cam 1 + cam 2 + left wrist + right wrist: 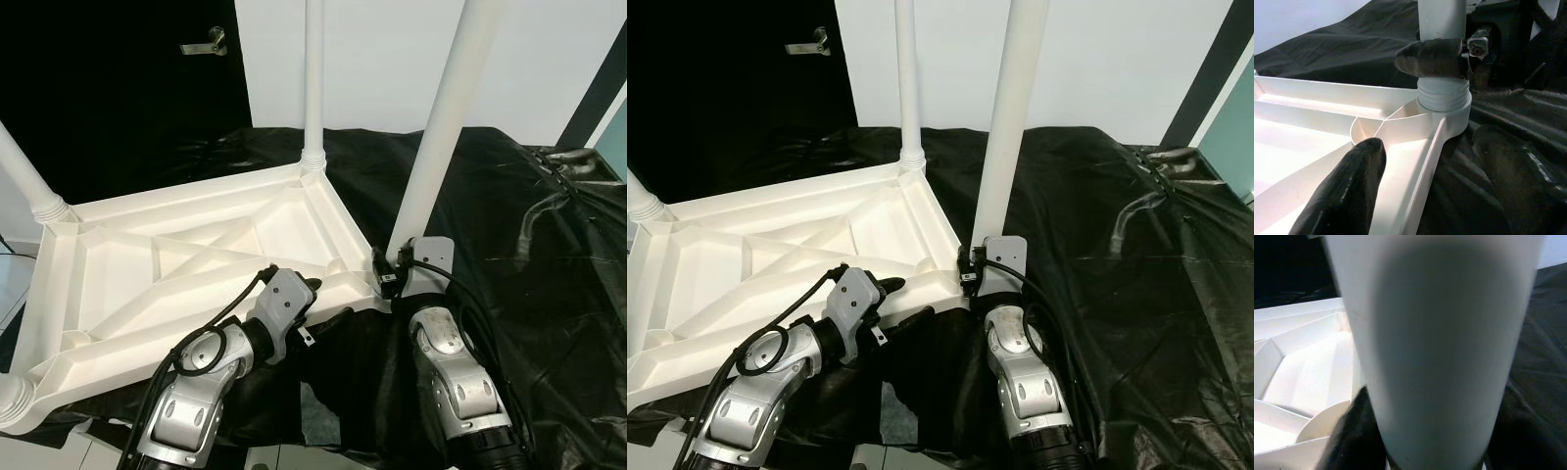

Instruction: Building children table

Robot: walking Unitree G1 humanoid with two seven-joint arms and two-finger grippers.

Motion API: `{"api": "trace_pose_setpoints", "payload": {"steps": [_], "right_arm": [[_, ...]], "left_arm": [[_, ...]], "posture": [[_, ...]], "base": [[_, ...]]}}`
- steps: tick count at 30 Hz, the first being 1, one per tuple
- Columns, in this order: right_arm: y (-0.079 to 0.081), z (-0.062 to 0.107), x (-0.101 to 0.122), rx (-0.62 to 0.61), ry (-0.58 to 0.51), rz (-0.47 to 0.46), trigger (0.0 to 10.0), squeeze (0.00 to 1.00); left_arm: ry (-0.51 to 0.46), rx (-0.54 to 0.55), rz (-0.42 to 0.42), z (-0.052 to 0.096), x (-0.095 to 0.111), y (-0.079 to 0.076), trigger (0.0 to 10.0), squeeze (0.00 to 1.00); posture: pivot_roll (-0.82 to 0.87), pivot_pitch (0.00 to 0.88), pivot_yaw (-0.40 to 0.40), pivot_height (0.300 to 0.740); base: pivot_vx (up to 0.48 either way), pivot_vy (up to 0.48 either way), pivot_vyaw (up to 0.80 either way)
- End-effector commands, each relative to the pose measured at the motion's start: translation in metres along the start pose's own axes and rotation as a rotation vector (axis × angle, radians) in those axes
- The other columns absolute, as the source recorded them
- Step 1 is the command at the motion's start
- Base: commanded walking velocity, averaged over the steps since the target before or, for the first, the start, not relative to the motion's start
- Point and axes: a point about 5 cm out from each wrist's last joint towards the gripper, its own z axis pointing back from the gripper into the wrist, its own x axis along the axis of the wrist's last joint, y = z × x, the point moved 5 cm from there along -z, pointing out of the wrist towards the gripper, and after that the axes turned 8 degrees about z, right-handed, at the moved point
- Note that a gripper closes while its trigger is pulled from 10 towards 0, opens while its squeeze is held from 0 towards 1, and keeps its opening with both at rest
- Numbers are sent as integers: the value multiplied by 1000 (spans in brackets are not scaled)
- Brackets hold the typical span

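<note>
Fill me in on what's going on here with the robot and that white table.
A white plastic children's table top lies upside down on a black sheet, legs pointing up. The right claw is shut on the near corner leg low down, just above its socket. The left claw is open, its fingers straddling the table's edge beside that corner.

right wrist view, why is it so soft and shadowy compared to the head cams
Right wrist view: the white leg sits right against the lens, so it is out of focus and its middle is in grey shadow. Left wrist view: near fingers blurred, the leg's base sharper. Left eye view: sharp, evenly lit, sheen on the black cloth, and the tabletop bright without lost detail.
</note>
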Motion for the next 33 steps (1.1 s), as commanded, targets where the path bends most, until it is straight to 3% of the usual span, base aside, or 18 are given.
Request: {"api": "trace_pose_setpoints", "payload": {"steps": [1, 7, 10, 14, 15, 24, 29, 33], "right_arm": [[-1, 3, -8, 4, 33, -5, 10000, 1000], [-6, 7, -6, 71, 3, 5, 10000, 1000], [-12, 14, -7, 181, -23, 28, 10000, 1000], [-16, 16, -8, 235, -28, 36, 10000, 1000], [-20, 15, -9, 275, -31, 40, 10000, 0], [-30, -3, -8, 464, -43, 147, 10000, 0], [-13, -12, -9, 650, -37, 181, 10000, 0], [-8, -12, -11, 683, -43, 220, 10000, 0]], "left_arm": [[-11, 27, 1, -1, 4, 1, 10000, 0], [-11, 24, 3, -1, 3, 0, 10000, 0], [-10, 24, 6, -1, 3, -1, 10000, 0], [-9, 23, 7, 0, 2, -1, 10000, 0], [-8, 22, 8, 0, 2, -2, 10000, 0], [0, -5, 8, -2, 0, -5, 10000, 0], [-2, -26, 0, -7, 2, -6, 10000, 0], [-4, -28, -2, -8, 2, -7, 10000, 0]], "posture": [[61, 0, -2, 740], [59, 0, -5, 740], [59, 0, -8, 740], [57, 0, -7, 740], [56, 0, -7, 740], [32, 0, 6, 740], [31, 0, 5, 740], [34, 0, 5, 740]], "base": [[0, 0, 0], [0, 0, 0], [0, 0, 0], [0, 0, 0], [0, 0, 0], [0, 0, 0], [0, 0, 0], [0, 0, 0]]}}
